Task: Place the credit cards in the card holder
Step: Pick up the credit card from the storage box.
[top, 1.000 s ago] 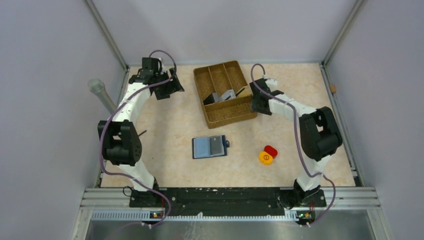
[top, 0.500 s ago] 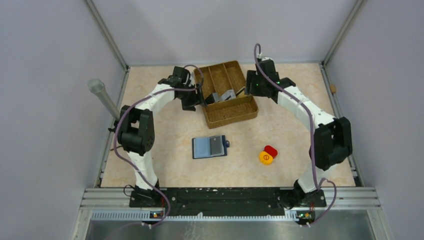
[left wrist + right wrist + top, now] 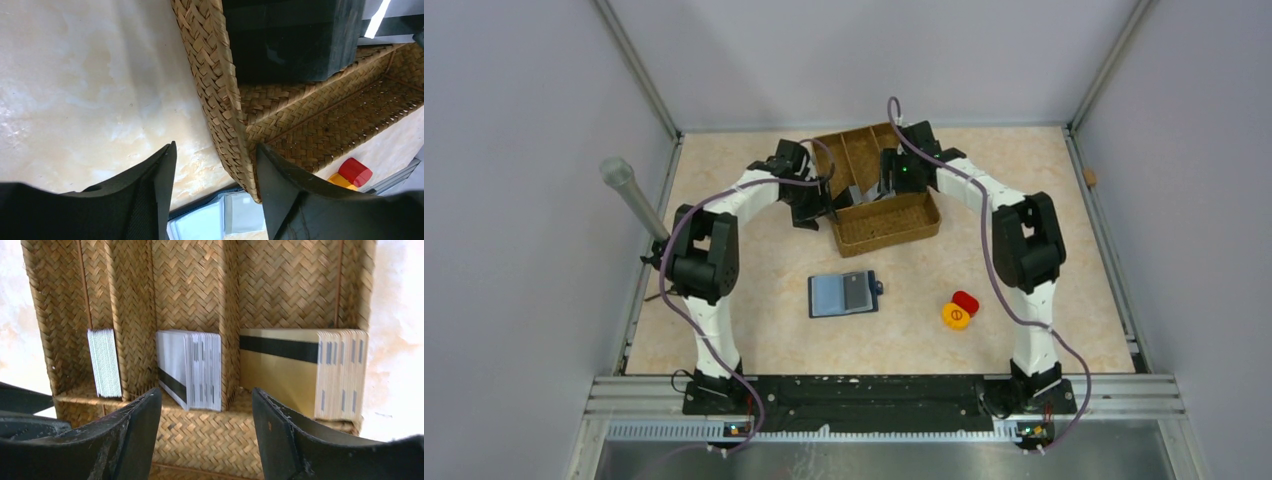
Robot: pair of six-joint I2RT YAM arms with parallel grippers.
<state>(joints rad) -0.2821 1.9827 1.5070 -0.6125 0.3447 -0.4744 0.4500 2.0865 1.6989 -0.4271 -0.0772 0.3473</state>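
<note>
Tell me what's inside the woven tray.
Three stacks of credit cards stand on edge in the narrow compartments of the woven tray: gold, silver, and a thin one seen edge-on. The right gripper hides part of the narrow compartments in the top camera.

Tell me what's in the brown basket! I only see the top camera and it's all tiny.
Observer: Cards, standing on edge in three stacks, one per compartment of the woven tray.
Operator: What colours?
Observer: In the right wrist camera, left to right: a thin white stack, a silver stack with a dark stripe, and a gold stack with a black stripe.
Operator: Is the left tool grabbing any?
Observer: No. The left tool is open and empty; its camera shows the tray's side wall between its jaws.
</note>
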